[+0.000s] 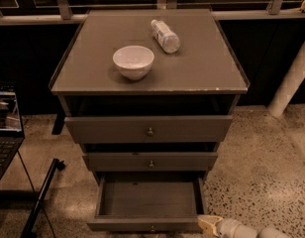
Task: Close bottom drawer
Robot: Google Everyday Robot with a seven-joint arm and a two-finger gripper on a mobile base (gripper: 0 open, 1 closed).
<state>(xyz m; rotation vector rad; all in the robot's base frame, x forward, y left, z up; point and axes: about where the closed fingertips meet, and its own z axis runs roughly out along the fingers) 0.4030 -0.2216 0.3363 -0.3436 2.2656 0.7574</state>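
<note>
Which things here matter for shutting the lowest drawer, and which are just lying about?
For the job: bottom drawer, pulled open; gripper, low at the drawer's front right corner.
Lying about: white bowl and bottle on the cabinet top; laptop at the left edge.

- The bottom drawer (150, 200) is pulled well out of the cabinet, and its inside is bare.
- The gripper (208, 225), pale and reaching in from the lower right, sits just beside the front right corner of that drawer; contact cannot be told.
- The middle drawer (150, 161) and top drawer (148, 129) stand slightly out, each with a small round knob.
- On the bench (202, 73), a white bowl (133, 61) stands upright and a clear bottle (165, 35) lies on its side behind it, apart.
- An open laptop (5, 128) shows at the left edge.
</note>
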